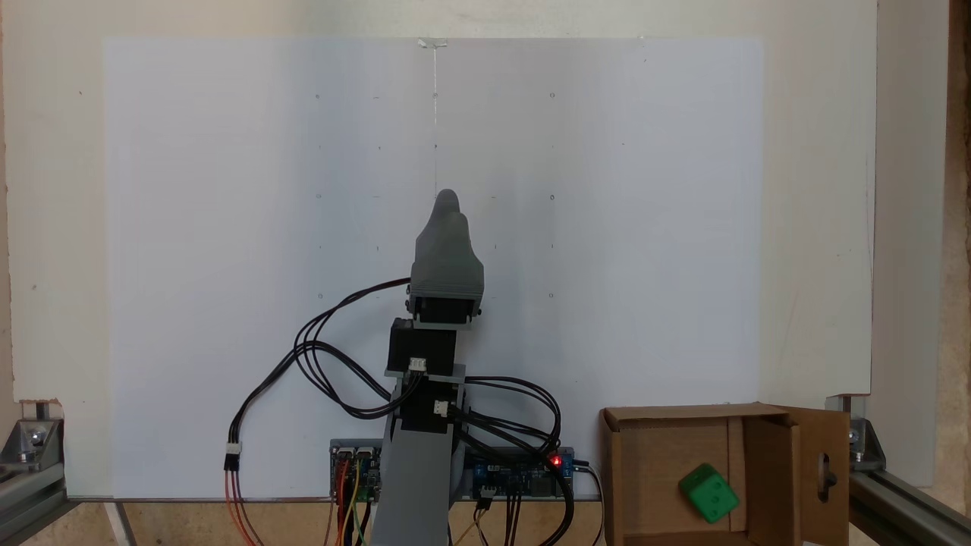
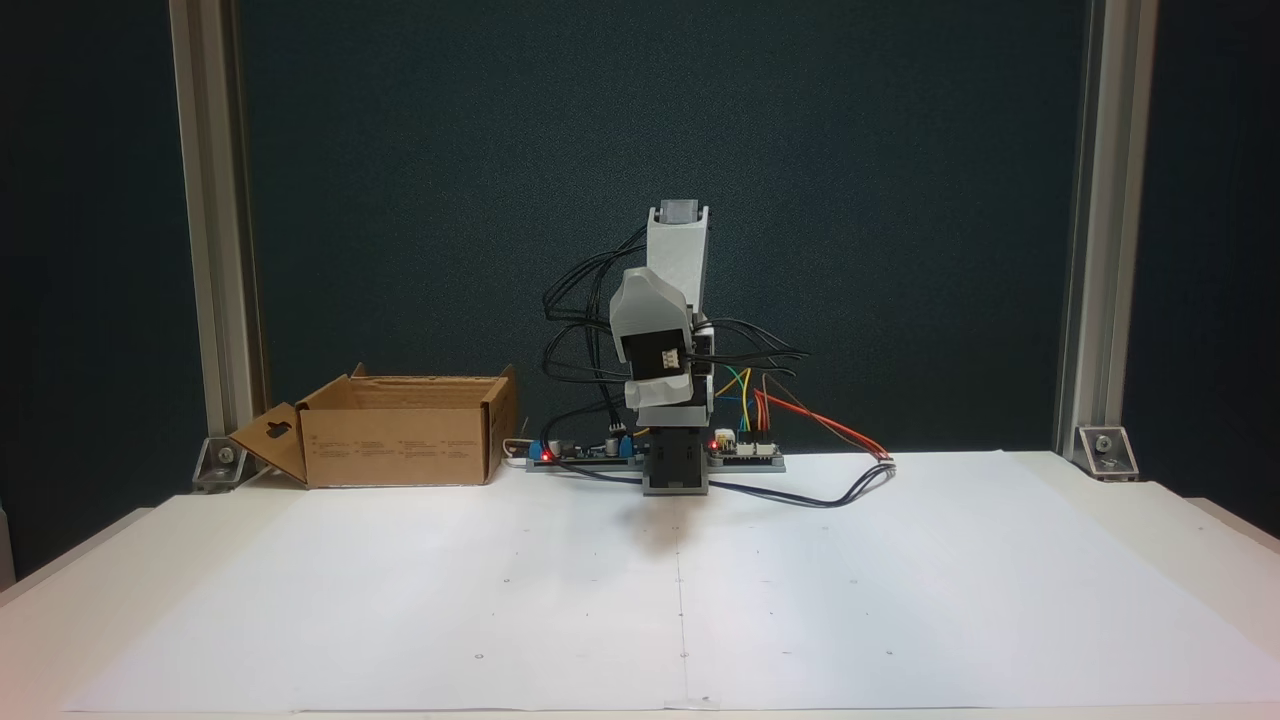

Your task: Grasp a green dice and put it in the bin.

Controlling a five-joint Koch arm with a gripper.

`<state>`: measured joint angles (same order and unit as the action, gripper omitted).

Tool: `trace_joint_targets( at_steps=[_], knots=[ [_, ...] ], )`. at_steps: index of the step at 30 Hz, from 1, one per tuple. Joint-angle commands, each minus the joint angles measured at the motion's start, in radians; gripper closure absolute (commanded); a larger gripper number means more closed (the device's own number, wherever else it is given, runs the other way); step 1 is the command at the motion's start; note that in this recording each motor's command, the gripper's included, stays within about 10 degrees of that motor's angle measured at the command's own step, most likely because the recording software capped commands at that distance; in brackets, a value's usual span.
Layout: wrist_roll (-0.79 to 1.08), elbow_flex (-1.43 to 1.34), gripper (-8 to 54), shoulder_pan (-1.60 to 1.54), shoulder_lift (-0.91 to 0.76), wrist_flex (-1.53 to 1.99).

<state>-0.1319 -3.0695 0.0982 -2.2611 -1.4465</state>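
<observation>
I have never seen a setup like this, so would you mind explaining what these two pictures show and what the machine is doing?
It is a small hobby robot arm bolted at the edge of a table covered with white paper. One fixed view looks down from above, behind the arm's base; the other faces the arm from across the table. The grey tapered part is the gripper, held above the paper; its fingers lie one behind the other, so I cannot tell whether it is open or shut, and nothing shows in its grip. Beside the base stands an open cardboard bin, and the green dice lies inside it. Circuit boards and wires sit at the arm's base.
</observation>
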Motion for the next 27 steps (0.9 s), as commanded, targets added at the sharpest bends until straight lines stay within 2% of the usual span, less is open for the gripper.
trace_joint_targets(
  at_steps=[1,27],
  knots=[
    [-0.005,-0.048,1.5,0.003,-0.110,-0.077],
    [-0.006,-0.060,1.0,-0.025,-0.107,-0.081]
  ],
)
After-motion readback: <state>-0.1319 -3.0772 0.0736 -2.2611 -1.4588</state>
